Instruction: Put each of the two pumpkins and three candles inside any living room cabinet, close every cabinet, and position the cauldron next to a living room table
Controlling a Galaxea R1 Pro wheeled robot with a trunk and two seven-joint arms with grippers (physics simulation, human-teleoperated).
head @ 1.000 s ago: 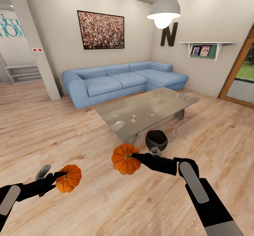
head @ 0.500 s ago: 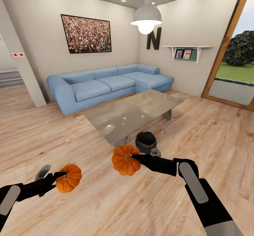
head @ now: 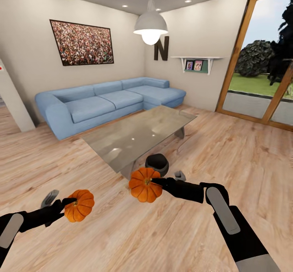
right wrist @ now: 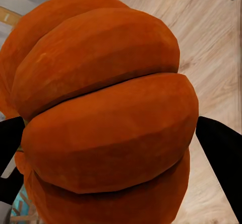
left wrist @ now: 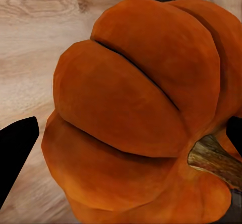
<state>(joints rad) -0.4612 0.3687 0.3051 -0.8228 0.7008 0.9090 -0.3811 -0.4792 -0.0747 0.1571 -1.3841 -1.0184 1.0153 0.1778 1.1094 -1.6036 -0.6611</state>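
While the view has swung rightward, two pumpkins sit clamped: one (head: 79, 205) in the left gripper's (head: 70, 202) fingers, one (head: 143, 184) in the right gripper's (head: 156, 181), before the table (head: 138, 135); one cauldron (head: 157, 164) beside it.

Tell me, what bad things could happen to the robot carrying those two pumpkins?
1. Each claw holds a pumpkin in the air: the left claw has the left pumpkin, the right claw the right pumpkin. A jolt could drop one, and it might roll across the wooden floor.
2. The dark cauldron and the grey table sit just ahead of the right pumpkin. Driving straight on might bump them.
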